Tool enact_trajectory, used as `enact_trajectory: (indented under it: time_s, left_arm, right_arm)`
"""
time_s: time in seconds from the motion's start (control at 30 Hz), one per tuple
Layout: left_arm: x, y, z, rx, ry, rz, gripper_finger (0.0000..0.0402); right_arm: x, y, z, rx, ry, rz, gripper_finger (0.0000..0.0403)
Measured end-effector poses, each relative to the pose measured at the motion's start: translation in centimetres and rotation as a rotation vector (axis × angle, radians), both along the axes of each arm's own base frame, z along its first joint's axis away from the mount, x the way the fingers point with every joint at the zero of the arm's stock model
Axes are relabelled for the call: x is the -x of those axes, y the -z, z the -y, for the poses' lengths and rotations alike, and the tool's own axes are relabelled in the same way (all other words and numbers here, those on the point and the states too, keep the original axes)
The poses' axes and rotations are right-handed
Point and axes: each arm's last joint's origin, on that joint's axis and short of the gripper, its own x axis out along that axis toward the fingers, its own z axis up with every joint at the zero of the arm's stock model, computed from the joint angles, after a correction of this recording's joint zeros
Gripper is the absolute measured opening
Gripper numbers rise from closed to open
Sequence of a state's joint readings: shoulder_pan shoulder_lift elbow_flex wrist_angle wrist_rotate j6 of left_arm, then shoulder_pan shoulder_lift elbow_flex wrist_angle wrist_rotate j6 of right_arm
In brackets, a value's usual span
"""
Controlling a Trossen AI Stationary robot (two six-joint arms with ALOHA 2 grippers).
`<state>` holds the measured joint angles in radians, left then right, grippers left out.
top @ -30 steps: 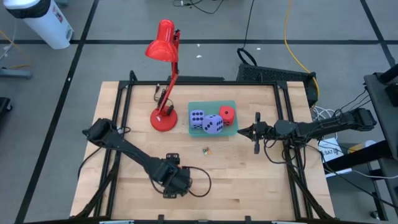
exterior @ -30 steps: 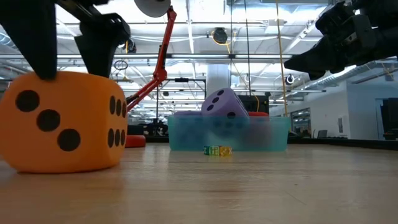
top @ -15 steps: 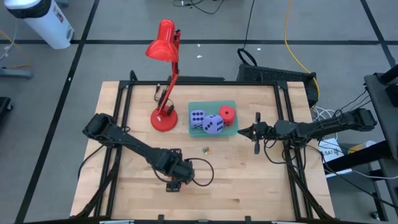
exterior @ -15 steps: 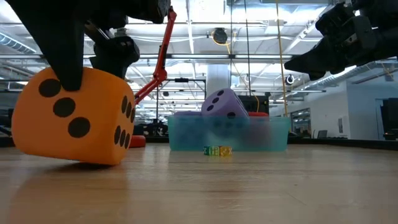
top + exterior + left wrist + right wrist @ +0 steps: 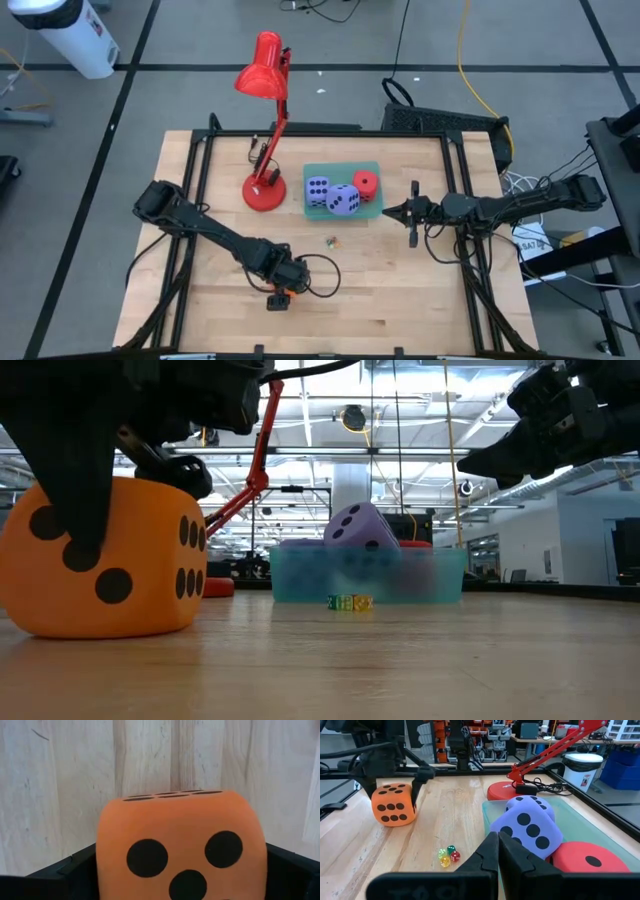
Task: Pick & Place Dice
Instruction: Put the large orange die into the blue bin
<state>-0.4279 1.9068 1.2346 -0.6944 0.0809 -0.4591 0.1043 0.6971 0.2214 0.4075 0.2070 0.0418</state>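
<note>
The orange die (image 5: 100, 560) rests flat on the wooden table near its front edge, three pips facing the low camera. My left gripper (image 5: 282, 290) points down over it, open, one finger (image 5: 370, 784) on each of two opposite sides. Two purple-blue dice (image 5: 317, 189) (image 5: 344, 201) and a red die (image 5: 366, 185) lie in the teal tray (image 5: 340, 168) at the table's middle. My right gripper (image 5: 413, 212) hangs shut and level just right of the tray. My left gripper comes at the orange die from above, its fingers (image 5: 75, 867) flanking two opposite side faces (image 5: 107, 845) and reaching down past the top edge. I cannot tell whether they touch those faces. The die stands flat on the table.
A red desk lamp stands with its base (image 5: 265, 192) left of the tray and its arm slanting to the far edge. Four tiny coloured dice (image 5: 330, 240) lie on the wood in front of the tray. Black frame rails run along the table's sides.
My left gripper has gone down over the orange die, its fingers now lower along the die's sides, still wide apart. The die tipped onto one bottom edge half a second ago and has settled flat again.
</note>
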Motion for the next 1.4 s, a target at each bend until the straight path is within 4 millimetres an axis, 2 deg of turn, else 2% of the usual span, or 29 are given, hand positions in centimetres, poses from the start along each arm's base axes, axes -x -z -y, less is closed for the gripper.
enact_trajectory:
  time_s: [0.47, 0.67, 0.77, 0.93, 1.13, 1.4]
  left_arm:
    - [0.4, 0.3, 0.9, -0.065, -0.041, 0.035, 0.0398]
    - [1.0, 0.2, 1.9, -0.092, -0.048, 0.055, 0.0362]
    - [1.4, -0.4, 2.2, -0.094, -0.026, 0.074, 0.036]
    - [2.2, -2.9, 2.0, -0.13, 0.016, 0.171, 0.036]
    - [3.3, -8.4, 0.9, -0.265, 0.03, 0.434, 0.0383]
    - [4.3, -12.5, 0.8, -0.488, 0.172, 0.695, 0.0361]
  right_arm:
    - [0.0, -0.1, 0.0, -0.008, 0.001, 0.008, 0.0]
    - [0.0, -0.1, 0.0, -0.008, 0.001, 0.008, 0.0]
    - [0.0, -0.1, 0.0, -0.009, 0.001, 0.016, 0.0]
    - [0.0, -0.3, 0.0, -0.017, 0.002, 0.029, 0.0]
    - [0.0, -0.3, 0.0, -0.002, 0.0, 0.03, 0.0]
    - [0.0, -0.3, 0.0, -0.002, 0.0, 0.029, 0.0]
